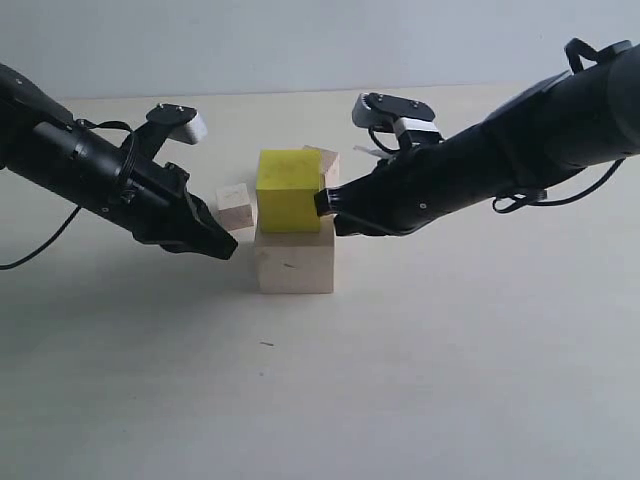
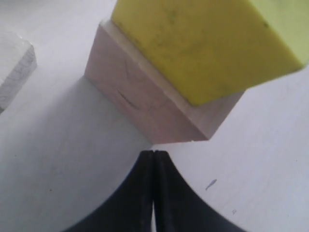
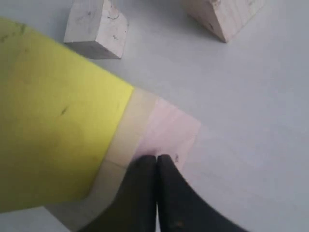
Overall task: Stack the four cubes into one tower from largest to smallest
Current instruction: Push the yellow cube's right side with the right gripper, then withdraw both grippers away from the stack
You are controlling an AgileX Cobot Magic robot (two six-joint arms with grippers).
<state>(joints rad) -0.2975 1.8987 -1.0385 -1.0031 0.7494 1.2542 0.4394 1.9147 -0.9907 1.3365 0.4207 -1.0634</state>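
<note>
The large pale wood cube rests on the table with the yellow cube on top of it. Behind them lie two small wood cubes, one at the left and one at the right, partly hidden by the yellow cube. My left gripper is shut and empty, its tip just left of the large cube. My right gripper is shut and empty, its tip at the yellow cube's right side, above the large cube's top corner. Both small cubes show in the right wrist view.
The pale table extends in front and to both sides of the stack. A small dark mark lies on it in front of the large cube.
</note>
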